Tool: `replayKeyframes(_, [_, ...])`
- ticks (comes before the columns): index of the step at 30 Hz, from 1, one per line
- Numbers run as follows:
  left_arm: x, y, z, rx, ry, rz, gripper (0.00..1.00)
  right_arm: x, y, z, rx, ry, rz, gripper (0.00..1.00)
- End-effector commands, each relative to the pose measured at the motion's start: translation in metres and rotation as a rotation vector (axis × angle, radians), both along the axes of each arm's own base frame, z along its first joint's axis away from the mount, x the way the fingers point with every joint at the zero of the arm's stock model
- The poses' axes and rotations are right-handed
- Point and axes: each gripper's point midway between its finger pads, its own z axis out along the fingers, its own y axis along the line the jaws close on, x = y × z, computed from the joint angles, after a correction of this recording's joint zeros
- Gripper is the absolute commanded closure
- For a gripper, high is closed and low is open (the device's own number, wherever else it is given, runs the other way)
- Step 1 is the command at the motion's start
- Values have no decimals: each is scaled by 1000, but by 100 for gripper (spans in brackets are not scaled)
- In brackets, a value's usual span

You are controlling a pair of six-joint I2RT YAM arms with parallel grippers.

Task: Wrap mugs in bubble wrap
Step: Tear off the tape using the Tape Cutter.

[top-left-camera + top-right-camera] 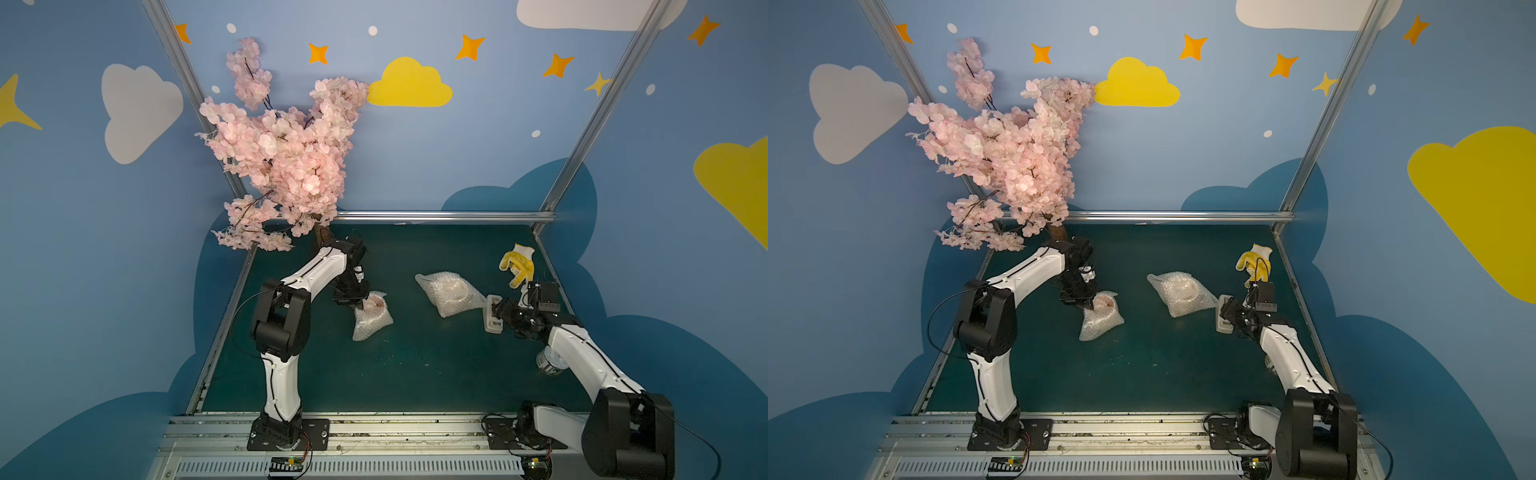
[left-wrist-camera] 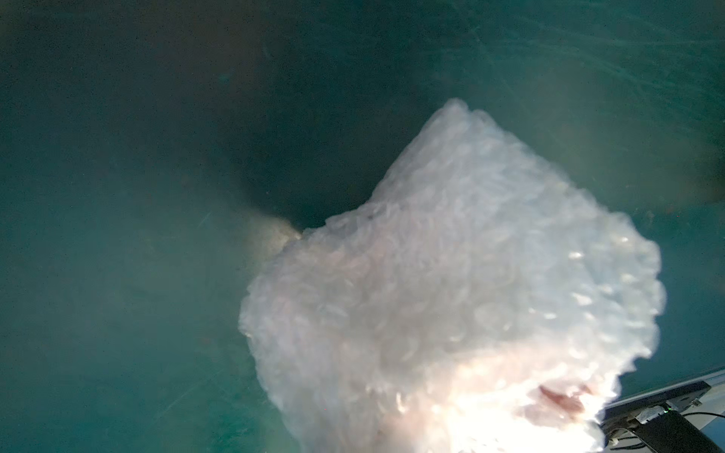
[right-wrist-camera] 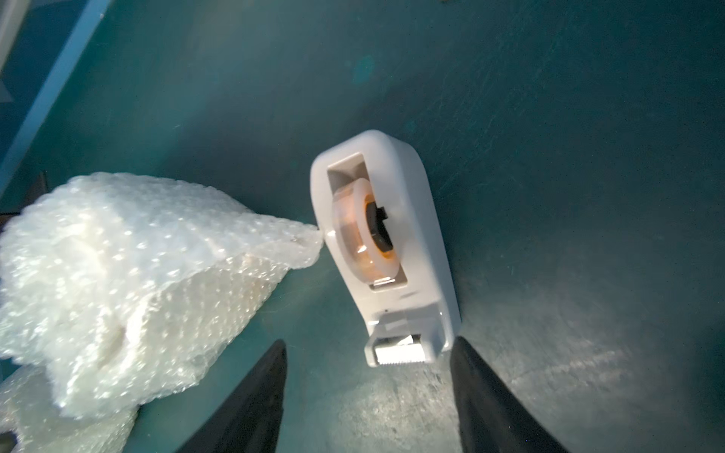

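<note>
left gripper (image 1: 358, 306) clamped on lumpy clear bubble-wrap bundle (image 1: 372, 318), pinkish inside, mid-table | right gripper (image 3: 368, 376) jaws apart, empty, above white plastic tape dispenser (image 3: 386, 243)

The left gripper (image 1: 360, 306) is pointing downward with jaws closed, the arm reaching toward twelve o'clock. The right gripper (image 3: 368, 353) is moving with jaws apart, aiming toward nine o'clock.

A white tape dispenser (image 3: 386, 251), yellow glove (image 1: 517, 264), blossom tree (image 1: 282, 153), green table (image 1: 415, 365).
</note>
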Motion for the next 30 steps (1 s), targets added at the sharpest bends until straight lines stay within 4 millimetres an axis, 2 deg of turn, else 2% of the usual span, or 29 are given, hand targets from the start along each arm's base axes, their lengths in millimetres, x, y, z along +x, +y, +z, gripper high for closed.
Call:
replayKeyframes(1, [-10,0,6,-23,19,-15,97,9,-2,-8,21,-1,-9,37])
replayKeyframes(2, [-9,-1,6,-25,17,-13,97,16,-2,-4,37,-9,-7,39])
replayKeyframes(4, [-9,0,6,-27,18,-12,97,17,0,-7,57,14,31,43])
replayKeyframes(9, [-8,-2,5,-33,16,-9,97,15,7,-22,103,26,62,44])
replayKeyframes(17, [-10,-2,4,-35,22,-4,97,18,15,-25,133,16,112,49])
replayKeyframes(21, [-11,-2,4,-34,22,-5,97,15,15,-30,144,41,111,50])
replayKeyframes(22, [-11,-2,4,-34,23,-3,97,6,15,-39,147,69,109,50])
replayKeyframes(30, [-11,-3,5,-36,20,-5,97,-5,13,-47,180,95,90,52])
